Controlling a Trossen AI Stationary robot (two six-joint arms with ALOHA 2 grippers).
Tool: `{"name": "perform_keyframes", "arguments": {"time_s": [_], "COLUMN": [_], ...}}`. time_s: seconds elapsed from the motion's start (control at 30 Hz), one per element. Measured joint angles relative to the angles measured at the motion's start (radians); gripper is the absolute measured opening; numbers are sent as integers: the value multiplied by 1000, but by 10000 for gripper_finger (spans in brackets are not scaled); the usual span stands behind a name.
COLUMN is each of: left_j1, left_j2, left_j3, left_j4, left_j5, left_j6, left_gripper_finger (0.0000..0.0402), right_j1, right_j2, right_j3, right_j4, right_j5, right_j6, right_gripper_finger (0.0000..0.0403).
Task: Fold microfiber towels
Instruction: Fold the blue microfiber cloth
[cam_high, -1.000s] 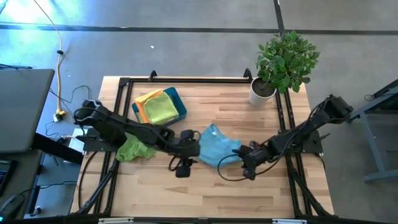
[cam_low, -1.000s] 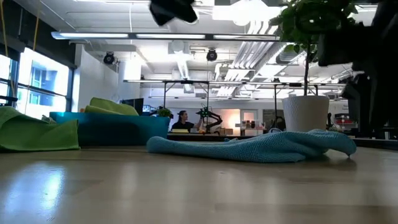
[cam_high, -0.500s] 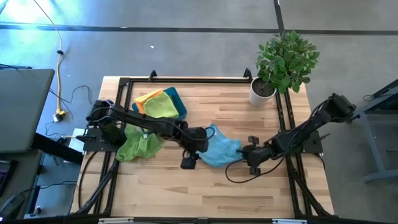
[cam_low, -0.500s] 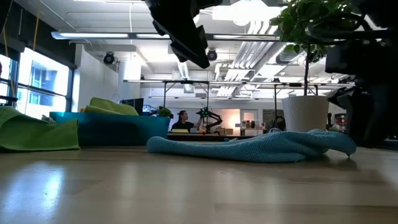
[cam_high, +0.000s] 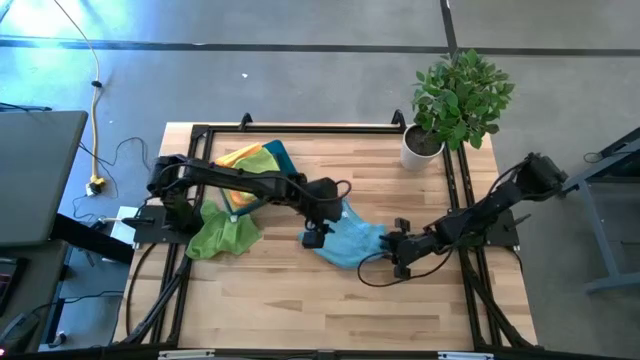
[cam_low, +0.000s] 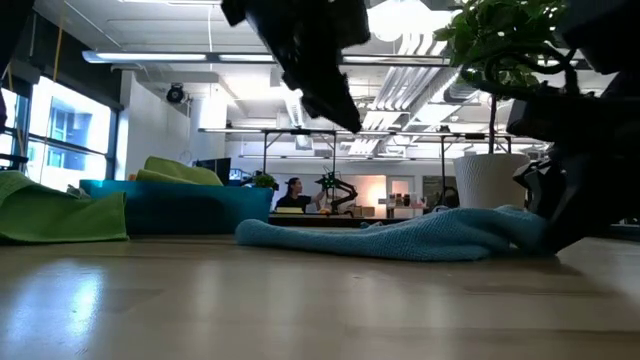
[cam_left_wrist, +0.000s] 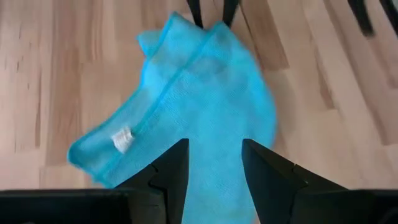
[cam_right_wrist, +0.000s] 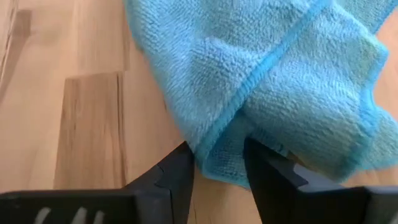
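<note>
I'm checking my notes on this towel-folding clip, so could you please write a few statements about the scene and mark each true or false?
1. The light blue towel lies crumpled on the table. True.
2. The left gripper rests on the lime green towel. False: it hangs open above the blue towel.
3. The right gripper is low at the blue towel's edge. True.
4. The potted plant stands inside the teal tray. False: it stands at the table's far right corner.
5. The tray holds folded towels. True.

Bare table (cam_high: 300, 300) in front; potted plant (cam_high: 455, 95) behind.
</note>
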Motion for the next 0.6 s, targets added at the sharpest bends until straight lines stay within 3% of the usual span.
{"name": "perform_keyframes", "arguments": {"time_s": [0.27, 0.6], "left_j1": [59, 128], "left_j2": [99, 245], "left_j3": [0, 0], "left_j4": [65, 177], "left_j5": [31, 24], "left_j6": [89, 134], "left_gripper_finger": [137, 137], "right_j1": [-1, -1], "right_j2": [30, 30], "right_j3": [0, 0], "right_j4": [66, 93], "right_j5": [-13, -56], "right_j6": [18, 93], "right_gripper_finger": [12, 3]}}
